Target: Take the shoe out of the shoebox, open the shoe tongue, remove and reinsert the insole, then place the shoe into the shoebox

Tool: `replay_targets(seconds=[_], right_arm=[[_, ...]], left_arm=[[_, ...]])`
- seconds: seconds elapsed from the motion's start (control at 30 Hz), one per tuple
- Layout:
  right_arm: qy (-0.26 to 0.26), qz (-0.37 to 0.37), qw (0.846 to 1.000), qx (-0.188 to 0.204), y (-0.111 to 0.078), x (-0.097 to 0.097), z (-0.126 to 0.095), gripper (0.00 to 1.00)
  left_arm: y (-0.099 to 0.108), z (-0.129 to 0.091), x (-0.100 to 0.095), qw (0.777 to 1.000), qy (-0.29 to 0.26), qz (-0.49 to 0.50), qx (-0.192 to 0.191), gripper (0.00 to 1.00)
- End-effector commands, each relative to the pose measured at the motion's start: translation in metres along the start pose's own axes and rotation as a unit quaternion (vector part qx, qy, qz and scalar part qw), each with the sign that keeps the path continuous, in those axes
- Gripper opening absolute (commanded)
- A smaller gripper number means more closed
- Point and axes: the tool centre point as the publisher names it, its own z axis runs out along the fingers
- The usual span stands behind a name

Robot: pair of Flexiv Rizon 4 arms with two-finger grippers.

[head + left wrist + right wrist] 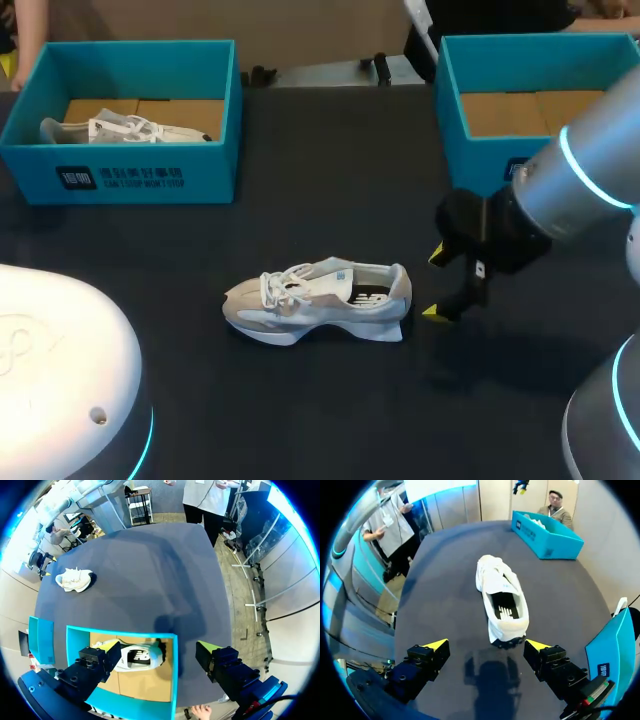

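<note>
**Shoe out on the table, both my grippers open**

The shoe (315, 300) lies on its sole near the middle of the dark table (330, 200), somewhat nearer the near edge than the far one. Its long axis runs along that near edge, toe toward my left and heel toward my right.

My right gripper (436, 285) sits just beside the heel with its fingers spread and holding nothing. In the right wrist view the heel is directly ahead of the gap between the tips, and the toe points away from me.

The right shoebox (480, 160) stands at the far right corner, its cardboard floor showing.

My left gripper (160, 647) hangs over the left shoebox (150, 175) at the far left corner, fingers apart and grasping nothing. A second shoe (125, 130) lies inside that box.
</note>
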Motion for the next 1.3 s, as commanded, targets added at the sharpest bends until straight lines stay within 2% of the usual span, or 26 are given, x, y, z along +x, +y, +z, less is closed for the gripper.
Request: replay_targets(seconds=[0.03,0.27,0.47,0.73,0.77,1.3], right_arm=[[0.006,-0.001,0.980,-0.197,-0.005,-0.005,0.009,1.00],[0.021,-0.001,0.977,-0.214,-0.011,-0.019,0.019,1.00],[0.018,-0.031,0.973,-0.230,-0.016,-0.031,0.025,1.00],[-0.003,-0.109,0.973,-0.205,-0.016,-0.044,0.032,1.00],[-0.004,-0.093,0.979,-0.183,-0.018,-0.047,0.034,1.00],[-0.004,-0.093,0.979,-0.183,-0.018,-0.047,0.034,1.00]], left_arm=[[-0.001,0.000,0.000,1.000,0.001,0.001,-0.001,1.00],[-0.001,0.000,0.000,1.000,0.001,0.001,-0.001,1.00],[-0.001,0.000,0.000,1.000,0.001,0.001,-0.001,1.00],[-0.001,0.000,0.000,1.000,0.001,0.001,-0.001,1.00],[-0.001,0.000,0.000,1.000,0.001,0.001,-0.001,1.00],[-0.001,0.000,0.000,1.000,0.001,0.001,-0.001,1.00]])
